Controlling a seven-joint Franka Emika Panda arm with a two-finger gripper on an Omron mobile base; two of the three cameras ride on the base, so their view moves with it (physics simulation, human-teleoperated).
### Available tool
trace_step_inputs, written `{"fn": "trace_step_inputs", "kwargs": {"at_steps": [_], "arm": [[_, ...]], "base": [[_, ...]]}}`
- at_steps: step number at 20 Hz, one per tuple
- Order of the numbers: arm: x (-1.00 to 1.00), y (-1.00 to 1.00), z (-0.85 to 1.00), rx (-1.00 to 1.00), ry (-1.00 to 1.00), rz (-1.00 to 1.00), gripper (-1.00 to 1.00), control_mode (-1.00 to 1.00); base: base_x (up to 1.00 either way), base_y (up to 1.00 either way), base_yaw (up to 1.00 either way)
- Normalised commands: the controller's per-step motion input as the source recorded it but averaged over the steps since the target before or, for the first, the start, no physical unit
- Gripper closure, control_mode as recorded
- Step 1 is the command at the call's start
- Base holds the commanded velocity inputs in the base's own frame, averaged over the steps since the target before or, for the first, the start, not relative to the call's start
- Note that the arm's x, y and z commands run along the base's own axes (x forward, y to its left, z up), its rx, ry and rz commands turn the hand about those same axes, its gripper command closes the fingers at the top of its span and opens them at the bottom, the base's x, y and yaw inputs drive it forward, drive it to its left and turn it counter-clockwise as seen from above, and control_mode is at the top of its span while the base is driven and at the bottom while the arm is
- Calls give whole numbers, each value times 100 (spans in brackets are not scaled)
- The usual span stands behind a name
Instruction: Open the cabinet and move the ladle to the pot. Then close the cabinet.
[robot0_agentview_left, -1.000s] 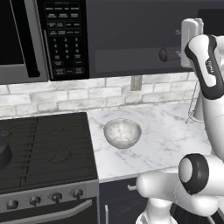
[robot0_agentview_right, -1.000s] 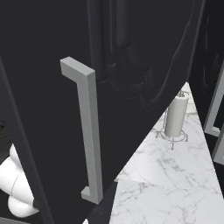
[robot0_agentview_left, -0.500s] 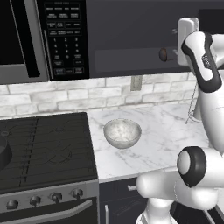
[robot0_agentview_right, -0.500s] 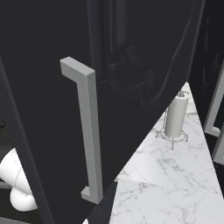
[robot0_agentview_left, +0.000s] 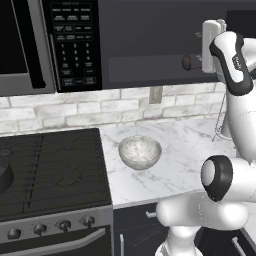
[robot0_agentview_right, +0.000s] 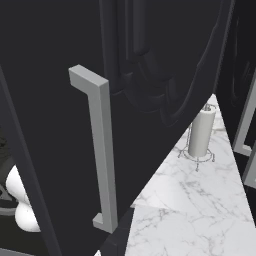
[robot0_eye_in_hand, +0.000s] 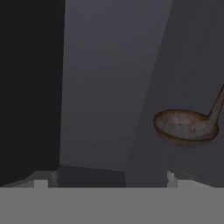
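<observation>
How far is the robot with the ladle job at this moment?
Done: the cabinet door stands open. In hand: the open gripper, holding nothing, faces the ladle inside the cabinet. Left: grasp the ladle, carry it to the pot on the stove, then close the door.

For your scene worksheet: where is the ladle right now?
In the hand view the ladle lies inside the dark cabinet, to the right of the open fingers and beyond them, untouched; its cup faces the camera and its handle runs up to the right edge.
</observation>
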Motion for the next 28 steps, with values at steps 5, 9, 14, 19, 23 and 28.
{"fn": "trace_step_inputs", "kwargs": {"at_steps": [5, 9, 14, 19, 23, 28], "arm": [[13, -16, 0, 0, 0, 6, -100, -100], [23, 0, -8, 0, 0, 5, -100, -100], [19, 0, -5, 0, 0, 4, -100, -100], [12, 0, -4, 0, 0, 0, -100, -100], [7, 0, 0, 0, 0, 0, -100, -100], [6, 0, 0, 0, 0, 0, -100, -100]], "base": [[0, 0, 0], [0, 0, 0], [0, 0, 0], [0, 0, 0], [0, 0, 0], [0, 0, 0]]}}
